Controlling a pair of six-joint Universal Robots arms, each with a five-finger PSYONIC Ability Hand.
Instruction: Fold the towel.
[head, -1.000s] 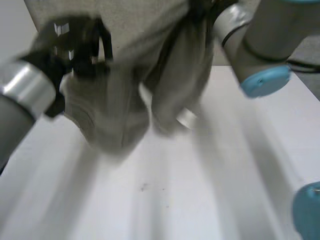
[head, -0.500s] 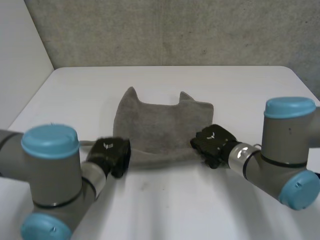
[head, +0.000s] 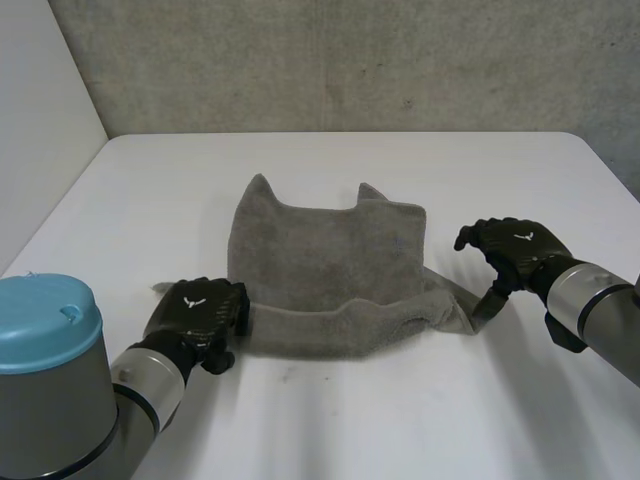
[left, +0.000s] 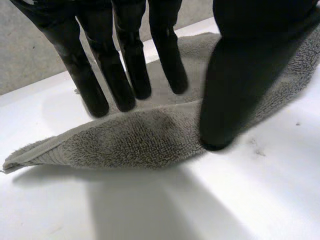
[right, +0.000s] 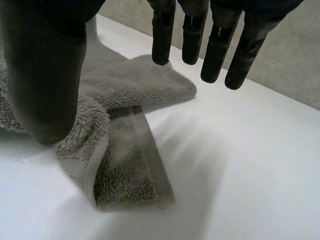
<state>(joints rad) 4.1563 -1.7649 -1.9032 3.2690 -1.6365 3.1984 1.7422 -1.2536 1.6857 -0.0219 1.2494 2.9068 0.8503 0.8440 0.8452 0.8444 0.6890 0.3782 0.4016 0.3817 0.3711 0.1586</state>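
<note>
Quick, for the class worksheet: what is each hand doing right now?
Left hand: open, fingers straight over the towel's near edge, gripping nothing.
Right hand: open over the towel's corner, gripping nothing.

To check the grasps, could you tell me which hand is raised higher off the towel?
Neither clearly: the right hand is open above the towel's near right corner; the left hand sits about as high, thumb on its edge.

Head cam: high, btwn and behind the arms (head: 60, 400), looks down over the desk (head: 330, 420) toward 12 o'clock. Wrist cams sit v. close, each looking along its own palm: left robot hand (head: 195, 312) at 8 o'clock of the towel (head: 320, 250), right robot hand (head: 515, 248) at 3 o'clock. All three share the towel's near edge.
</note>
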